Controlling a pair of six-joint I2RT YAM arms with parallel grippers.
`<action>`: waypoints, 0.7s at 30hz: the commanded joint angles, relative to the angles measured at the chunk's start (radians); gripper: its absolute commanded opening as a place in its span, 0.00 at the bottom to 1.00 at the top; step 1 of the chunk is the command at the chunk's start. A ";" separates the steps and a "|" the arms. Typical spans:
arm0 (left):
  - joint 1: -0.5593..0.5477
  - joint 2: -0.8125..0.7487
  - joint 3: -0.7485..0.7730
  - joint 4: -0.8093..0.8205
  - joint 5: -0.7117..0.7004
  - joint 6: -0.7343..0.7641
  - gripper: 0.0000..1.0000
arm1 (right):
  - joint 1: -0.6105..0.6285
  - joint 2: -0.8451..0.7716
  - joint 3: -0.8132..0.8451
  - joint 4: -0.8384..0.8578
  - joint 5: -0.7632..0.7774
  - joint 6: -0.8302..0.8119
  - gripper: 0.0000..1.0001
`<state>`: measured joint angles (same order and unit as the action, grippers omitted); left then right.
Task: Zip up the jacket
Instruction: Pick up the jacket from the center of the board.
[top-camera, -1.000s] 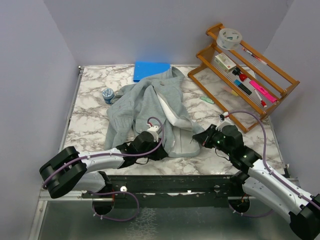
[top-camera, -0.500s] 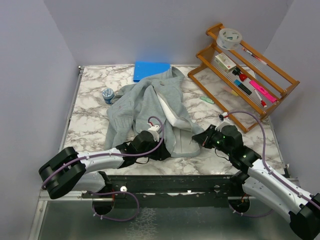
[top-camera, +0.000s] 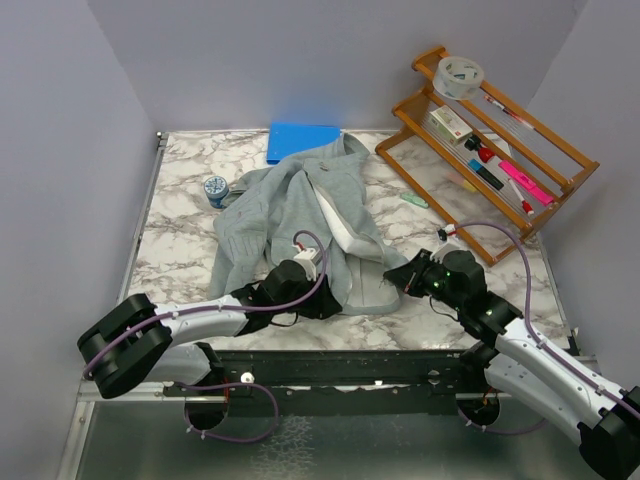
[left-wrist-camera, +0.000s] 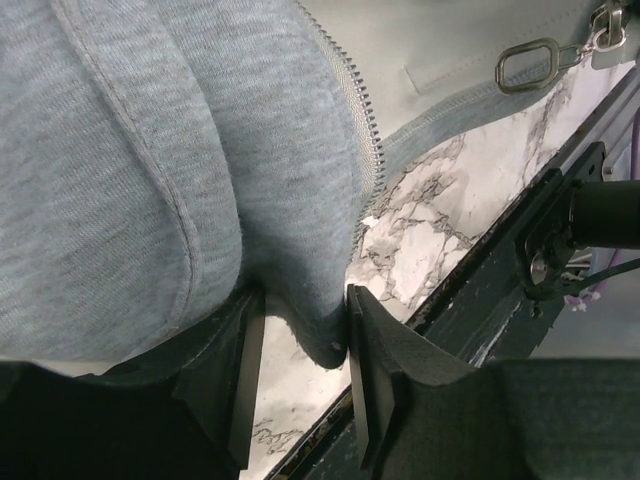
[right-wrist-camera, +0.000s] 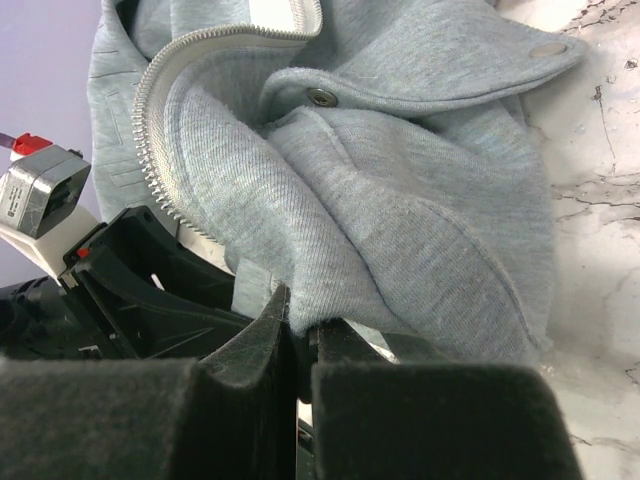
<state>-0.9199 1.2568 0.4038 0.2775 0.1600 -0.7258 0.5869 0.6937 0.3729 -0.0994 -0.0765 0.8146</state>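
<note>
The light grey jacket (top-camera: 290, 210) lies crumpled and unzipped on the marble table, its pale lining showing. My left gripper (top-camera: 325, 300) is at its near hem. In the left wrist view the left gripper (left-wrist-camera: 300, 310) stands open, and a fold of the jacket (left-wrist-camera: 150, 150) hangs between the jaws, against the right finger only. The zipper teeth (left-wrist-camera: 350, 110) run up from there, and a metal pull ring (left-wrist-camera: 530, 65) lies at top right. My right gripper (top-camera: 397, 276) is shut on the jacket's hem (right-wrist-camera: 400, 200) beside the other zipper edge (right-wrist-camera: 160, 90).
A blue pad (top-camera: 303, 140) lies at the back under the hood. A small round blue tin (top-camera: 215, 188) sits left of the jacket. A wooden rack (top-camera: 490, 140) with pens and a tape roll (top-camera: 460, 75) stands at the back right. The table's dark front rail (left-wrist-camera: 520, 250) runs close by.
The left gripper's jaws have come apart from a shut grip on the hem. Both arms and the jacket have hardly moved.
</note>
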 joint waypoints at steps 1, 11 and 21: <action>0.005 0.010 0.032 0.029 -0.005 -0.015 0.41 | -0.002 0.002 -0.014 0.018 -0.018 0.000 0.00; 0.005 0.086 0.072 0.018 0.036 0.002 0.43 | -0.003 -0.007 -0.020 0.010 -0.020 0.000 0.00; 0.005 0.118 0.122 -0.067 0.006 0.042 0.44 | -0.003 -0.011 -0.023 0.006 -0.020 0.001 0.00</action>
<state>-0.9176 1.3563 0.4847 0.2466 0.1703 -0.7185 0.5869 0.6926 0.3649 -0.0994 -0.0807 0.8146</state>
